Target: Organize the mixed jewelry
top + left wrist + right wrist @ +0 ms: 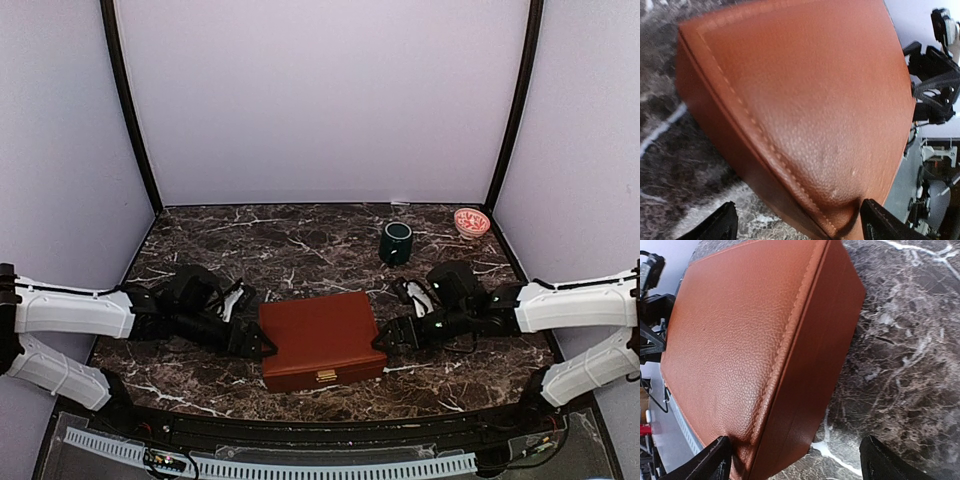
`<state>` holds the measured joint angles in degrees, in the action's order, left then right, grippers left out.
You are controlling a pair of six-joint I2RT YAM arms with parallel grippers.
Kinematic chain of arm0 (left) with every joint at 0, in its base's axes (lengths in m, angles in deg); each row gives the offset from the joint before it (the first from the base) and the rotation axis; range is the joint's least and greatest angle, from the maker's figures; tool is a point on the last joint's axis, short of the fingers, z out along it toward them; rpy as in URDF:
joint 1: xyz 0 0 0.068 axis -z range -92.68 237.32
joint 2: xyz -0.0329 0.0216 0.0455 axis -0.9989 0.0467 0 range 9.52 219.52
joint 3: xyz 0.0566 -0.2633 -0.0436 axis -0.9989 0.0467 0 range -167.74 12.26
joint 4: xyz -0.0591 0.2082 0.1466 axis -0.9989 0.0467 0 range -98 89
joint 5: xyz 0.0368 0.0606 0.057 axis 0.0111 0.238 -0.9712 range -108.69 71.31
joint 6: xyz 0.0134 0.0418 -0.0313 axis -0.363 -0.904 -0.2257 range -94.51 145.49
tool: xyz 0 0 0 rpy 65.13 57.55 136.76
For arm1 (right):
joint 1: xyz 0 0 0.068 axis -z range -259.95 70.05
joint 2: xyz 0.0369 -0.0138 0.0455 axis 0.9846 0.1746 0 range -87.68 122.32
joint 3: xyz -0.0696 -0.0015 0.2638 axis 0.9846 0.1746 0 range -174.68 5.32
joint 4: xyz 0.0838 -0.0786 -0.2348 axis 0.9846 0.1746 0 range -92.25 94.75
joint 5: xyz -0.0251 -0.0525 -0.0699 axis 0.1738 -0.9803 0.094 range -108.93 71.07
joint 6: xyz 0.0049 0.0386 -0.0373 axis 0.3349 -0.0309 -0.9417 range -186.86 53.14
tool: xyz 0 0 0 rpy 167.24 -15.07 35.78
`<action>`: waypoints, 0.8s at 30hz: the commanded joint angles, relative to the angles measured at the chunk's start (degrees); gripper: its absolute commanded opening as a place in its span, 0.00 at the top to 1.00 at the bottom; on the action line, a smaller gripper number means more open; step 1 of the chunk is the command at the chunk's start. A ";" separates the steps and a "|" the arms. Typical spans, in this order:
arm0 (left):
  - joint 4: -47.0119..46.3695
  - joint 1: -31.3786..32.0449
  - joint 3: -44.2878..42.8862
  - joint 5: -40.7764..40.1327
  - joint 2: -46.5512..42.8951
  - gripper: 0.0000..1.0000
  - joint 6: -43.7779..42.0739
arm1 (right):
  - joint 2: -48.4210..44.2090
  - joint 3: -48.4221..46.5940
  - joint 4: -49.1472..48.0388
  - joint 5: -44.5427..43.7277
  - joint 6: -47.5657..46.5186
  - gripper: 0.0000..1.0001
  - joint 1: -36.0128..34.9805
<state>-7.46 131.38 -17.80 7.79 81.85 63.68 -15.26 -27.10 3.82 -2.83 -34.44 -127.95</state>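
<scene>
A closed reddish-brown leather box point(322, 338) with a small gold clasp point(326, 376) on its near side sits at the middle of the marble table. The mixed jewelry is out of view. My left gripper point(255, 345) is low at the box's left side and open, and in the left wrist view point(799, 210) a lid corner point(840, 210) lies between its fingers. My right gripper point(385, 338) is open at the box's right side. In the right wrist view point(795, 445) one finger is over the lid and the other over bare marble, straddling the box's right wall point(810, 390).
A dark green mug point(396, 242) stands behind the box toward the right. A small pink patterned bowl point(471, 222) sits in the far right corner. Purple walls close in the table on three sides.
</scene>
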 commanded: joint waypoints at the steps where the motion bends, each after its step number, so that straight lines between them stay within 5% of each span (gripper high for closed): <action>1: 4.64 -0.53 -6.32 -13.70 -3.47 0.10 -5.69 | -2.67 -4.75 5.88 -8.53 -1.16 0.09 0.82; 6: 0.01 -7.76 -12.84 -11.96 1.68 0.09 -11.53 | -3.09 -9.85 3.94 -9.47 -4.23 0.05 8.69; 14: -13.24 -29.62 -14.41 -14.23 9.49 0.08 -18.55 | 2.15 -8.73 -7.45 -8.55 -10.91 0.03 28.94; 20: -22.79 -45.76 -3.02 -20.81 1.74 0.06 -19.16 | 0.79 -2.87 -14.20 -4.24 -13.18 0.03 48.61; 24: -29.56 -46.92 8.13 -33.62 -8.11 0.03 -26.22 | -3.98 3.25 -20.58 -5.94 -12.98 0.03 56.06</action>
<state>-27.31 84.45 -18.26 -14.44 82.77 44.47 -14.27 -28.66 -7.70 -9.13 -46.18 -76.13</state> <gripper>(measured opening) 0.960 0.969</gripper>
